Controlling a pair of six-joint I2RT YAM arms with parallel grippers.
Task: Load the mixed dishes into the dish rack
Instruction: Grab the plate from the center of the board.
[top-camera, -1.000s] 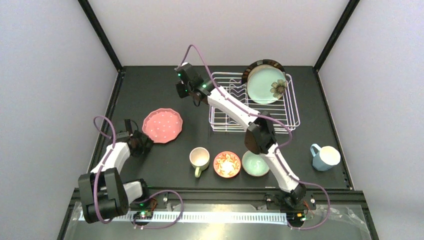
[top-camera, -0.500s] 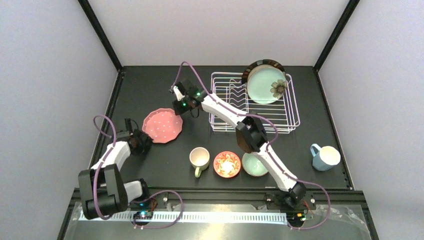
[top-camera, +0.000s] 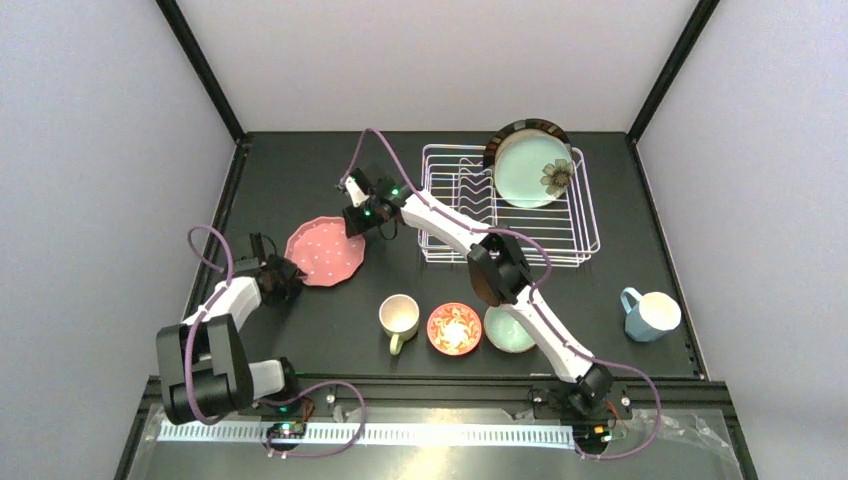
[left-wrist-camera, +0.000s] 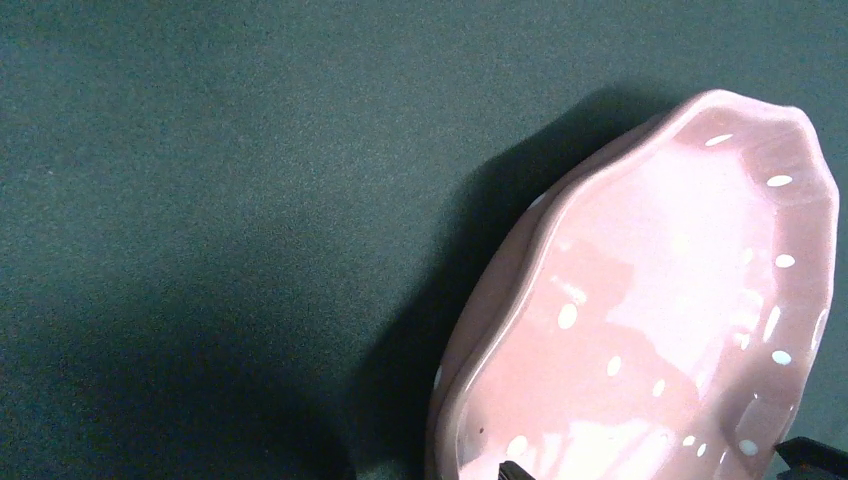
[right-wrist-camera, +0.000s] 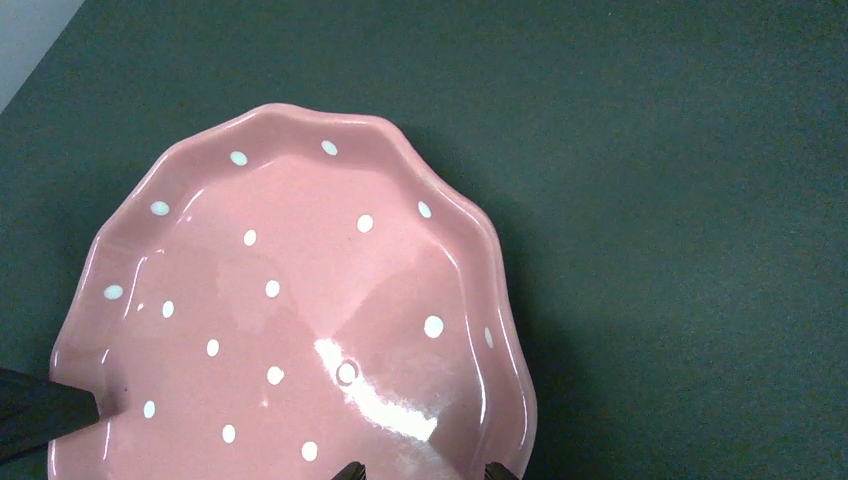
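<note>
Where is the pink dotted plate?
In the top view, the pink dotted plate sits left of centre on the table, between the left gripper and right gripper, left of the dish rack.

Free rack (top-camera: 460, 190) slots beside teal plate (top-camera: 525, 172)

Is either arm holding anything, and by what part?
Nothing is held. The left gripper and right gripper, both open, sit at the rim of the pink dotted plate.

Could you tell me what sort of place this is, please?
Probably a robot test cell, not a kitchen: a black table boxed in by plain pale walls, a left arm and right arm bolted at its near edge, a dish rack on it.
</note>
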